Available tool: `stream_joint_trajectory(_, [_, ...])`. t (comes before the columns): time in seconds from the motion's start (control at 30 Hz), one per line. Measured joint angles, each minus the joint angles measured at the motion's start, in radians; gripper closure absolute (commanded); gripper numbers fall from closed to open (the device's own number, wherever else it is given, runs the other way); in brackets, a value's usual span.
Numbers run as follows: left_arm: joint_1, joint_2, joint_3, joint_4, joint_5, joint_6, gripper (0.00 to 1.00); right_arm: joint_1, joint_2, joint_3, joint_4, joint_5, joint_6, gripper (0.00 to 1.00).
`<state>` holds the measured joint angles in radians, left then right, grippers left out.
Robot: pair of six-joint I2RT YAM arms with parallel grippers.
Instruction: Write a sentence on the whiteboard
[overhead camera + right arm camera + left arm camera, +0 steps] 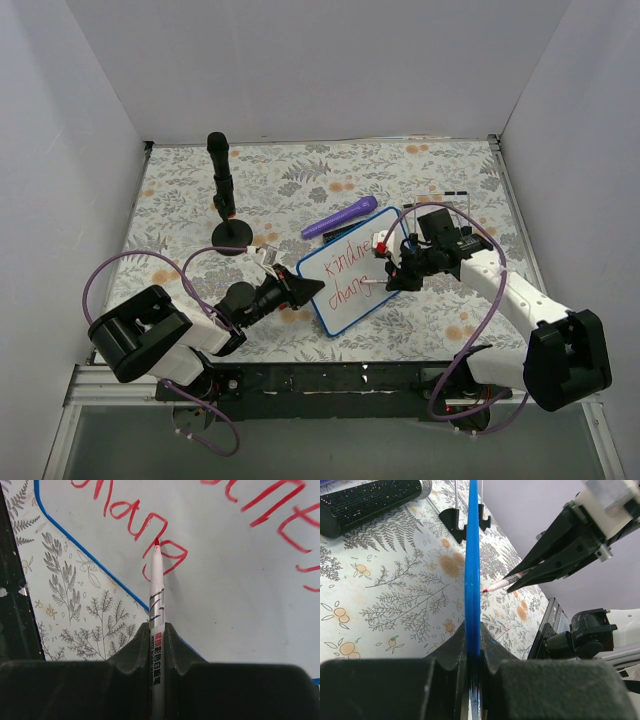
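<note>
We found the whiteboard [352, 285] lying on the floral mat [180, 200] in the middle of the surface, its long axis running from near-left to far-right. The left tool [300, 290] was pressed together on the board's near-left short edge, pinching the blue frame and steadying it. The right tool [395, 275] was clamped on a red-tipped marker [156, 585], reaching in from the right. The marker's tip sat at the end of the second line of the sentence [150, 525], on the last red loop of "chang". We could not tell whether it touched the white face or sat just off it. As we judged it, the coming stroke turned on one relation: the unwritten white lay to the far right of the tip, along the board's long axis, towards the right arm and away from the left tool. The right arm was the nearer one, and we reckoned it should drag the tip that way.
</note>
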<state>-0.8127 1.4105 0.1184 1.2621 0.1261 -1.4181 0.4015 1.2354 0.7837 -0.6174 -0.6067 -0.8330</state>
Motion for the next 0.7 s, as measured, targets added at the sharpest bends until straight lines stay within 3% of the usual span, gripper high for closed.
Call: stream_joint_trajectory(0.7, [0.0, 0.0, -0.006, 0.006, 0.005, -0.001, 1.0, -0.146, -0.172, -0.048, 0.068, -0.07, 0.065, 0.99])
